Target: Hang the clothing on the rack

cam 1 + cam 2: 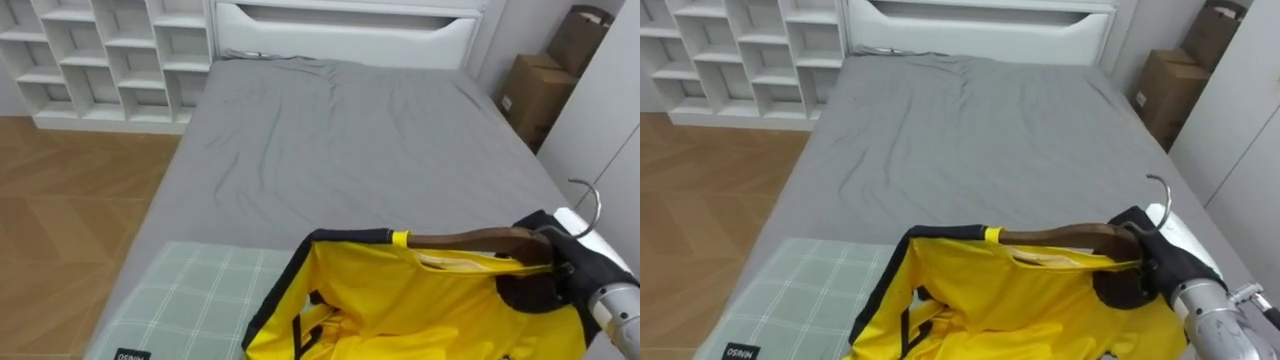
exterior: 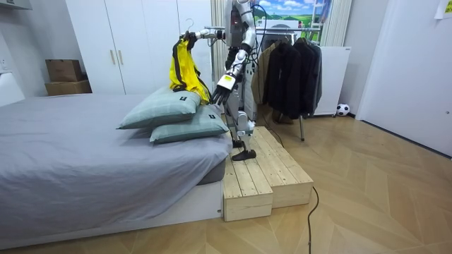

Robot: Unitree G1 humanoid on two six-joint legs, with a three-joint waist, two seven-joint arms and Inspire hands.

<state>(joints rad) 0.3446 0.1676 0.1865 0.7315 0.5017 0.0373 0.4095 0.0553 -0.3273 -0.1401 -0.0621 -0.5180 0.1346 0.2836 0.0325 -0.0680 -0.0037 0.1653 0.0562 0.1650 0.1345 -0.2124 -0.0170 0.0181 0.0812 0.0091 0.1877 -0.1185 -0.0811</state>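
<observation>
Right eye view, lower right: the right hand (image 1: pixel 1137 264) has its dark fingers curled round the end of a wooden hanger (image 1: pixel 1060 237), just below the metal hook (image 1: pixel 1161 196), which stands up above the hand; the hanger runs level towards the middle of the frame, and a yellow top (image 1: pixel 1010 305) with black trim is draped over it, filling the bottom centre; the top hangs above a green checked pillow (image 1: pixel 790 300) in the lower left corner; past the pillow a grey bed (image 1: pixel 970 140) stretches up the frame to a white headboard (image 1: pixel 980 20); white shelves (image 1: pixel 730 55) stand at the upper left over a wooden floor (image 1: pixel 700 190), and cardboard boxes (image 1: pixel 1165 100) sit at the upper right.

In the room view the robot stands upright on low wooden steps (image 2: pixel 265 173) just beside the bed, at the end with two stacked pillows; its right arm reaches out level towards the frame's left, holding the top up above the pillows; the left hand (image 2: pixel 224 82) hangs low at its side, near the upper pillow; behind the robot, right of centre, a clothes rack (image 2: pixel 289 67) carries dark coats; white cupboards (image 2: pixel 127 42) line the back wall at the upper left.
</observation>
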